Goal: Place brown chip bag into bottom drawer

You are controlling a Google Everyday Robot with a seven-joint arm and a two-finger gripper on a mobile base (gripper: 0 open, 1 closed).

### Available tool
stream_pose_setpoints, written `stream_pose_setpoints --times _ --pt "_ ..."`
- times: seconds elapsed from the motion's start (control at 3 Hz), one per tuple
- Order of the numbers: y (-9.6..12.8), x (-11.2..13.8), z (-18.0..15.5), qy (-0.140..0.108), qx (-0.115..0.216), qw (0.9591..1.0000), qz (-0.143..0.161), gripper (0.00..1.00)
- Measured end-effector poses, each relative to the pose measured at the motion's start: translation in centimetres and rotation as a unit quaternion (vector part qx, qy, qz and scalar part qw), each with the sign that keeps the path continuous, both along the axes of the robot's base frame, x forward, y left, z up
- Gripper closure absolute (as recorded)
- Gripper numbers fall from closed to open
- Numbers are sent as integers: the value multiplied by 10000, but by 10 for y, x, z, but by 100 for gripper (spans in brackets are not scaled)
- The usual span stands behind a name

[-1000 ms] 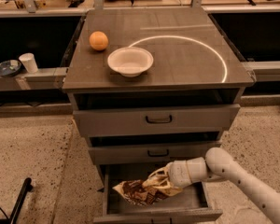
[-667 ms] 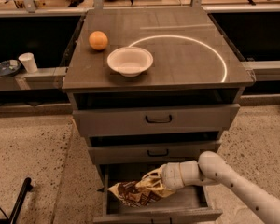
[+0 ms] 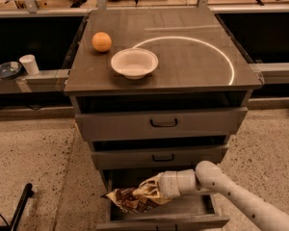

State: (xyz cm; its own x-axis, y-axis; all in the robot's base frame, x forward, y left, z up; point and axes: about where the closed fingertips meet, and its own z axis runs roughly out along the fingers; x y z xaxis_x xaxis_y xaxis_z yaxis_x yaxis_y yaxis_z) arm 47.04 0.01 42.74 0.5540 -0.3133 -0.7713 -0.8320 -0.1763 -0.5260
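The brown chip bag [image 3: 131, 198] is crumpled, dark brown with a pale tan side. It hangs in my gripper [image 3: 156, 190] over the left part of the open bottom drawer [image 3: 164, 222]. Its left tip reaches past the drawer's left wall. My white arm [image 3: 231, 191] comes in from the lower right, and the gripper is shut on the bag's right end. The bag covers only the tips of the fingers. The two wider drawers above, with black handles, are partly open.
An orange [image 3: 101, 41] and a white bowl [image 3: 134, 63] sit on the cabinet top. A white cup [image 3: 29, 64] and a dark dish [image 3: 7, 70] stand on a ledge at the left. A black bar [image 3: 20, 207] lies on the speckled floor at the lower left.
My arm has moved left across the open bottom drawer and carried the bag with it. The bag's tip now sticks out past the drawer's left wall.
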Motion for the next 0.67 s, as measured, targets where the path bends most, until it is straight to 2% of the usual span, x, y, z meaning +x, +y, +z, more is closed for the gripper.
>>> stream_pose_setpoints --times 0.67 --pt "0 0 0 0 0 10000 0 51"
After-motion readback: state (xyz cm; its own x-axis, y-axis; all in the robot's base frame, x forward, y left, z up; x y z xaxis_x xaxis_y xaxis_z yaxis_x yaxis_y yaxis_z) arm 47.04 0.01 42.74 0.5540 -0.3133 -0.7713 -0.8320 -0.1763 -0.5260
